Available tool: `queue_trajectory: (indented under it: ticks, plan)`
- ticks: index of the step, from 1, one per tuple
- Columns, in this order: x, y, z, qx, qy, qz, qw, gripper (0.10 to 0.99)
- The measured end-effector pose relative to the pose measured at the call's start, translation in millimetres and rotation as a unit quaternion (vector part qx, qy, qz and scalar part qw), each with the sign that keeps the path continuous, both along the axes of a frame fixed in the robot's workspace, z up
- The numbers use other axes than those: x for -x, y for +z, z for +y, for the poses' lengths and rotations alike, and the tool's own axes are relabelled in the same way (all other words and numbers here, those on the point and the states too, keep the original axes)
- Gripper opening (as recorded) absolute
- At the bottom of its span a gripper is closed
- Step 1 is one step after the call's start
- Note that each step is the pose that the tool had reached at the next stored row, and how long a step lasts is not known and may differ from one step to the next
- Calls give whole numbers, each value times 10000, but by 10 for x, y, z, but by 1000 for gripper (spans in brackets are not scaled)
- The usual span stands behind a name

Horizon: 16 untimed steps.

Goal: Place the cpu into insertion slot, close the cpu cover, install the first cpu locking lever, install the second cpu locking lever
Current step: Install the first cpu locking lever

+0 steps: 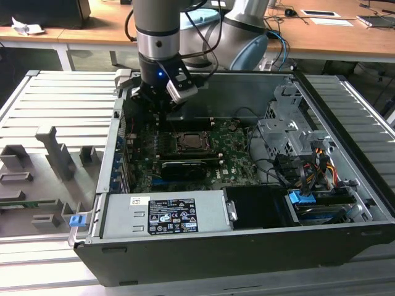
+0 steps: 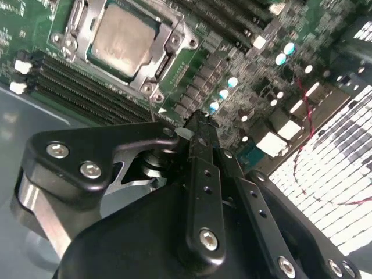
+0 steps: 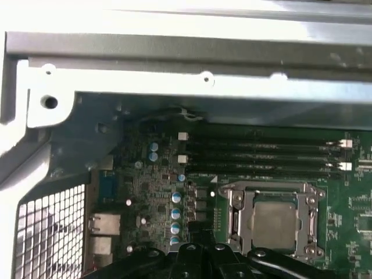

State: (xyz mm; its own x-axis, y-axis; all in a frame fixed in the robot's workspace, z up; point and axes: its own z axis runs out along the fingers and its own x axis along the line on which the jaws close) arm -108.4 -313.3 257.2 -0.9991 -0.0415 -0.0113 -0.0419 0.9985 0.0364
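Two fingers (image 2: 200, 174) of the gripper (image 2: 197, 123) come together at their tips with no gap that I can see; if something thin is pinched there, I cannot tell. In the exterior view the gripper (image 1: 159, 102) hangs low inside the open computer case (image 1: 247, 246), close to its far wall.

The insertion slot (image 1: 190, 143) is just beside the gripper, toward the exterior view's right and a little nearer to that camera. The cpu (image 3: 273, 224) sits flat in it, and the cpu cover (image 3: 264, 187) lies down around it as a metal frame. The state of the levers I cannot tell.

Between the slot and the case rim (image 3: 174, 52) run four long memory slots (image 3: 261, 154). A perforated grille (image 3: 46, 232) stands near the fingertips. Beyond the slot from the gripper lies a long black card (image 1: 185, 168), then the power supply (image 1: 163, 216). Loose cables (image 1: 296, 172) fill the corner well apart from the gripper.

The case rests on a ribbed grey metal surface (image 1: 55, 98), which also carries a grey fixture tray (image 1: 49, 160) at the exterior view's left. Wooden desks (image 1: 321, 37) stand behind.
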Motion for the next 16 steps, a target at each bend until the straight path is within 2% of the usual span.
queue_trajectory:
  ticks: [2, 5, 6, 12, 16]
  plan:
    - [17, 0, 40, -7, 1, 0, 10000, 106]
    - [26, -1, 141, -8, 1, 0, 10000, 106]
    - [26, -2, 159, -8, 0, 0, 10000, 106]
    - [2, -4, 193, -9, 0, 0, 10000, 106]
    - [-122, -7, 193, -9, 0, -1, 10000, 106]
